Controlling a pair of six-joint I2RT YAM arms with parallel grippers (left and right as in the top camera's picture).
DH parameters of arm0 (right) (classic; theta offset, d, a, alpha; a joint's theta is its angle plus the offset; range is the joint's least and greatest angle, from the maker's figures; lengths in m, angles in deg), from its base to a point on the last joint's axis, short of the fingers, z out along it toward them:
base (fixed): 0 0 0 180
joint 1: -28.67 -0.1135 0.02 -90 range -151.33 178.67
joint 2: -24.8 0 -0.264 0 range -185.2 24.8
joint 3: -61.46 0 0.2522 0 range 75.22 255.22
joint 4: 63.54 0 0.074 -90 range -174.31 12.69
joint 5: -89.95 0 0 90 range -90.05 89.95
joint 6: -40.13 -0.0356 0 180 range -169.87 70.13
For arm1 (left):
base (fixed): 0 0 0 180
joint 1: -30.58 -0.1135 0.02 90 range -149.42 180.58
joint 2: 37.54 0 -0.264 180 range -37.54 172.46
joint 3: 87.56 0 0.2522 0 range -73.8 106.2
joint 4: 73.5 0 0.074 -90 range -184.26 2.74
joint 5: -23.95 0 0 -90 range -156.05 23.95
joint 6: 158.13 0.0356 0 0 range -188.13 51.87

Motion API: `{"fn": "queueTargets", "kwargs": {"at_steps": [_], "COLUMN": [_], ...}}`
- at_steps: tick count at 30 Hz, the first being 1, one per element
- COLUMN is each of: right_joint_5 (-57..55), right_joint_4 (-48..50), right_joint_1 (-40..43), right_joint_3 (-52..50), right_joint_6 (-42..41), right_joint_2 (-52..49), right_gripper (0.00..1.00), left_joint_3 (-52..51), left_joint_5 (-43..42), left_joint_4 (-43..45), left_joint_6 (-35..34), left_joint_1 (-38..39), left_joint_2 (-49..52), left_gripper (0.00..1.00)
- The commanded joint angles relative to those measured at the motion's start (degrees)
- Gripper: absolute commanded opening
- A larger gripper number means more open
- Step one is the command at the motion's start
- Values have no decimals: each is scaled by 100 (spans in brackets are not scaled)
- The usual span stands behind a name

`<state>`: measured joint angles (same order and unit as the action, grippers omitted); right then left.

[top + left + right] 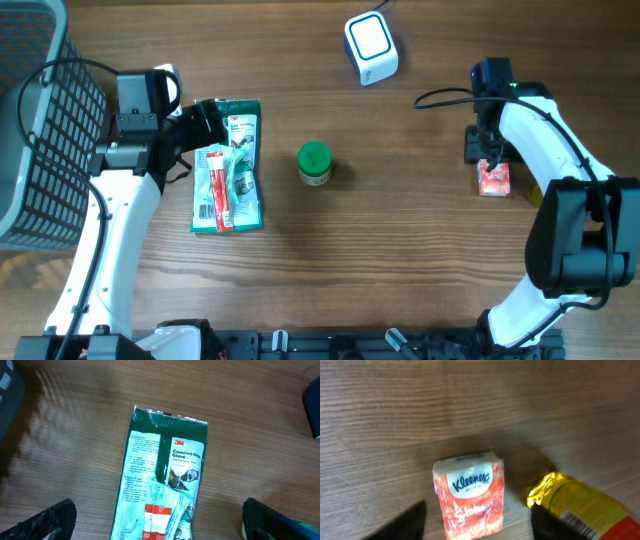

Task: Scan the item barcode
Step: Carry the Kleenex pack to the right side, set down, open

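Right gripper (479, 510) stands spread, fingers (405, 522) clear either side of the tissue pack (469, 485), which lies flat on the table (395, 420) beside a yellow packet (580, 505), probably the set-aside spot. Left gripper (157, 515), spread wide, hangs over the gloves (165, 470), seemingly lined up to grasp; the scanner (371, 45) sits well apart

Five items (245, 160), one scanner (371, 47) — one basket (40, 130)
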<state>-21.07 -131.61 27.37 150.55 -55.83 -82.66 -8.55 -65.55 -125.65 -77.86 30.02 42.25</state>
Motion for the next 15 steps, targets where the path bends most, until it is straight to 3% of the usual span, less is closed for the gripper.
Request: {"fn": "queueTargets", "kwargs": {"at_steps": [1, 3, 6, 12, 14, 15], "right_joint_5": [730, 2122, 3296, 3748, 3609, 3407], "right_joint_4": [138, 267, 348, 223, 120, 111], "right_joint_1": [2, 2, -2, -2, -2, -2], "right_joint_3": [-20, -20, -20, -66, -125, -208], "right_joint_6": [-219, -223, -48, -319, -302, -306], "right_joint_2": [-33, -33, -33, -33, -33, -33], "right_gripper": [100, 99, 97, 100, 77, 57], "left_joint_3": [63, 63, 63, 63, 63, 63], "left_joint_5": [-48, -48, -48, -48, -48, -48], "left_joint_4": [15, 15, 15, 15, 15, 15], "left_joint_6": [28, 28, 31, 31, 28, 31], "left_joint_1": [-31, -31, -31, -31, -31, -31], "left_joint_2": [-61, -61, -61, -61, -61, -61], "left_gripper": [100, 100, 100, 100, 100, 100]}}
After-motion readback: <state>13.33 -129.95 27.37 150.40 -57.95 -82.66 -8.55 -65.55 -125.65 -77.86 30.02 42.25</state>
